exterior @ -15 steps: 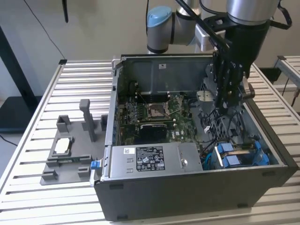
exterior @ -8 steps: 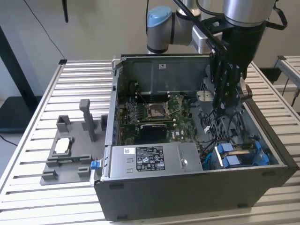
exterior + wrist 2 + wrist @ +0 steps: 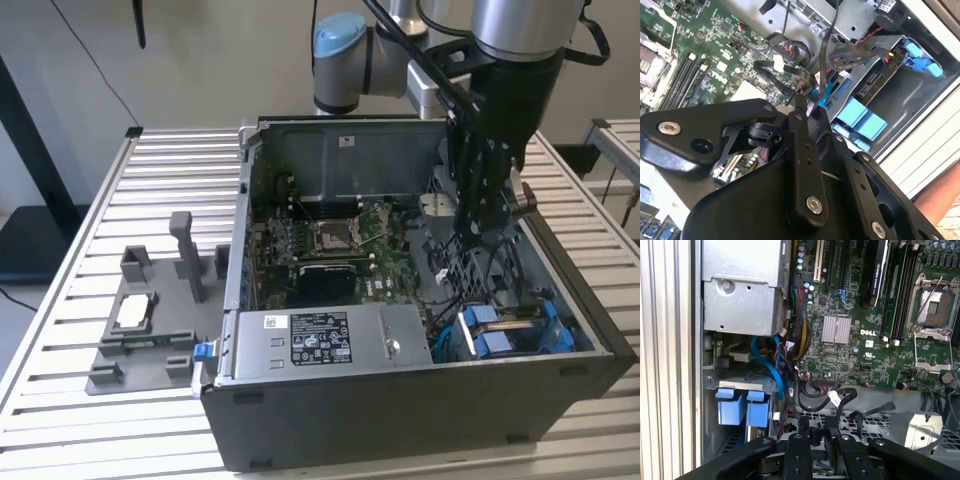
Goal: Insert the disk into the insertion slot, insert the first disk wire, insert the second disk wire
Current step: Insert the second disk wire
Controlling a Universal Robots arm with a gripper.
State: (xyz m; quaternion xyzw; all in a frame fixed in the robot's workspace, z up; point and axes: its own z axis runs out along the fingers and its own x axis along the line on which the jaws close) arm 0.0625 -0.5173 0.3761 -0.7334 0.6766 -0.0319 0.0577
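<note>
We see the arm reach down into the open computer case [image 3: 420,400]. The gripper [image 3: 481,225] hangs inside it, over a tangle of wires. In both wrist views the two fingers [image 3: 804,427] stand almost together, with just a thin gap between them. In the first wrist view a small dark plug [image 3: 816,435] sits in that gap, and the jaws pinch it from both sides. We cannot tell which wire the plug belongs to.

Just past the tips of the jaws lies a black flat wire [image 3: 832,399] with a white tag on it. It curls in a loop and does not touch the jaws. A blue wire [image 3: 771,367] runs a little farther off, on the same side of the jaws as the slot.

The slot [image 3: 510,335] is a grey metal bay near the jaws, off to one side and apart from them. Its blue tabs [image 3: 742,409] stick out at the end nearest the jaws. We cannot tell if the disk is inside it.

Beyond the slot, farther from the jaws, sits a big silver box [image 3: 740,285]. The green board [image 3: 865,330] spreads out past the loop of black wire, also away from the jaws. Nothing there touches the gripper.

Well away from the jaws, outside the case, a grey tray [image 3: 140,345] rests on the slatted table [image 3: 100,200].
</note>
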